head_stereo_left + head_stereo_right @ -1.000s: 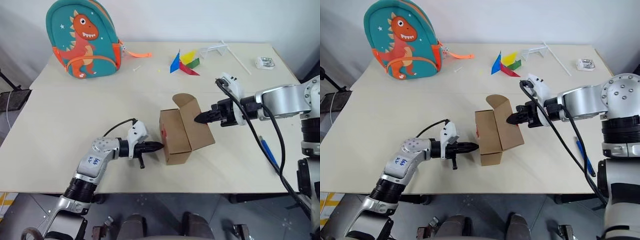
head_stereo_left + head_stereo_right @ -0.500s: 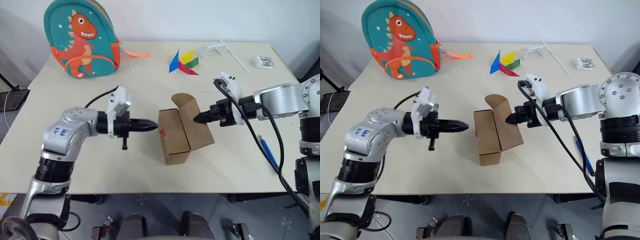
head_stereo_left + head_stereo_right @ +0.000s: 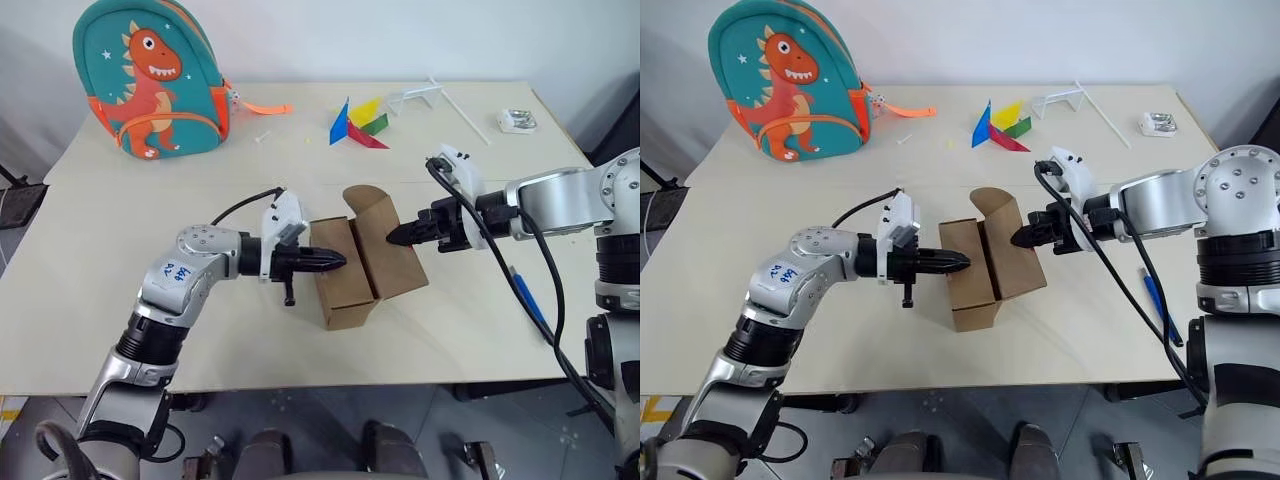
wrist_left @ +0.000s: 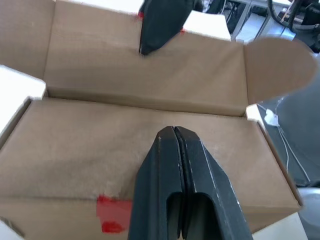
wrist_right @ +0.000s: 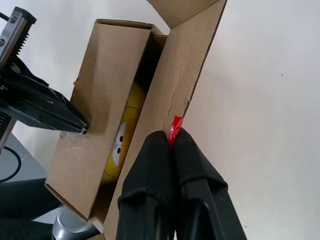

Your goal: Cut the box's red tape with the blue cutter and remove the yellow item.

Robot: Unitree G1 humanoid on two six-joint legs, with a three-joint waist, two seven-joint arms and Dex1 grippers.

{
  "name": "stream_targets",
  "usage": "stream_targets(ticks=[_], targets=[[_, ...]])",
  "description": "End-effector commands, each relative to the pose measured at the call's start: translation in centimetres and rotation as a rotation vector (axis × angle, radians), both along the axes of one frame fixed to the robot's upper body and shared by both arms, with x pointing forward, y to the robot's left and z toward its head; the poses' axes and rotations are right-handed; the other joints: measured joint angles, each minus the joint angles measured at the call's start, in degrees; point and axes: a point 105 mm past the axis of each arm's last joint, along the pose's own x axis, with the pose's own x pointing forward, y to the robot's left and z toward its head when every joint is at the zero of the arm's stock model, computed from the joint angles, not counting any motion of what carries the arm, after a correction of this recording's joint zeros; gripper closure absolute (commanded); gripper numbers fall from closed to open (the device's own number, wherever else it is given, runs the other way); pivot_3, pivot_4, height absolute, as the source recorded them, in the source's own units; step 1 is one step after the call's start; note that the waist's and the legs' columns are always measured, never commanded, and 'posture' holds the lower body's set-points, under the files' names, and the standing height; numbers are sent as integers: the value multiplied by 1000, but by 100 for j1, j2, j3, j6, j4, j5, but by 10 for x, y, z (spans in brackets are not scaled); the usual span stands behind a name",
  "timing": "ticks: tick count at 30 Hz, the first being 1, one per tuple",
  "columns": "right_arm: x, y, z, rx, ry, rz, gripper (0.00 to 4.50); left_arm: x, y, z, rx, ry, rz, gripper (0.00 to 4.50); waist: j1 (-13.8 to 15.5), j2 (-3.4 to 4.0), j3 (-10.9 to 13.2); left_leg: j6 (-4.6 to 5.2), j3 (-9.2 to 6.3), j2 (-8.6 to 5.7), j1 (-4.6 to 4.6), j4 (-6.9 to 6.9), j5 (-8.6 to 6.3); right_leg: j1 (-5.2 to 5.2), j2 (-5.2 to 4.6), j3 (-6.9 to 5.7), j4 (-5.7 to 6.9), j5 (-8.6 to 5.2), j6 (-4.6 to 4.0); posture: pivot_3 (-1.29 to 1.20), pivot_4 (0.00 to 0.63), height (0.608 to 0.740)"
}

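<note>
The brown box (image 3: 347,292) stands mid-table with its right flap (image 3: 402,262) swung open. My right gripper (image 3: 392,238) is shut on that flap's edge, where a scrap of the red tape (image 5: 174,125) shows at the fingertips. Inside the box, in the gap under the other flap, lies the yellow item (image 5: 123,139). My left gripper (image 3: 338,262) is shut and empty, reaching from the left with its tip over the closed left flap (image 4: 125,150). More red tape (image 4: 112,218) sits on the box's left side. The blue cutter (image 3: 530,302) lies on the table under the right arm.
A teal dinosaur backpack (image 3: 148,82) stands at the far left corner. Coloured flat shapes (image 3: 358,122), a white frame with a thin stick (image 3: 432,97) and a small clear packet (image 3: 515,121) lie along the far edge.
My left arm has risen from table height beside the box, and its shut tip now reaches over the box's top. The right gripper has kept its hold on the flap.
</note>
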Motion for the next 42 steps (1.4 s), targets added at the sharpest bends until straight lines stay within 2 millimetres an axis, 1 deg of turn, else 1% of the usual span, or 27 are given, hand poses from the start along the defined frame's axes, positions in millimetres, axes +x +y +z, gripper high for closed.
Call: stream_targets(ticks=[1,5,9,12,22,31,37,40,42], targets=[[-3,-3,2,-30,-21,4,4477,0,10,-10,42,21,22,4500,-4,0,0,0,0,0,0,0,0,0,0,0,0,0,0,0,150,740],[-4,-2,4,-28,-25,8,4477,-1,21,-20,69,86,50,4500,-19,0,0,0,1,0,5,0,0,0,0,2,4,0,0,0,150,740],[-5,-2,6,-25,-28,11,4477,-2,43,-40,126,151,114,4500,-31,3,-2,0,5,1,13,-1,0,2,0,8,9,0,0,0,150,740],[-5,-1,7,-21,-28,17,4477,-1,53,-50,132,177,158,4500,-16,6,-5,0,6,1,26,0,0,15,0,11,8,0,0,0,150,740],[-14,6,7,-22,-26,60,4477,-4,61,-55,115,185,200,4500,4,7,-10,2,5,2,37,6,1,31,0,13,8,1,-4,0,150,740],[-20,-5,4,-134,-62,44,4477,-7,62,-60,111,200,212,4500,43,6,-11,3,4,1,36,5,0,32,-1,12,3,1,-4,0,150,740],[-20,-7,5,-167,-83,45,4477,-5,60,-60,103,201,215,4500,73,7,-14,3,4,1,36,5,0,33,0,12,2,1,-4,0,150,740],[-21,-9,6,-198,-99,50,4477,-5,63,-61,102,205,228,4500,91,8,-15,3,4,1,36,5,0,33,0,12,2,1,-4,0,150,740],[-22,-10,7,-256,-135,58,4477,-5,65,-62,105,207,234,4500,114,10,-16,3,4,1,36,5,0,33,0,12,2,1,-4,0,150,740]])
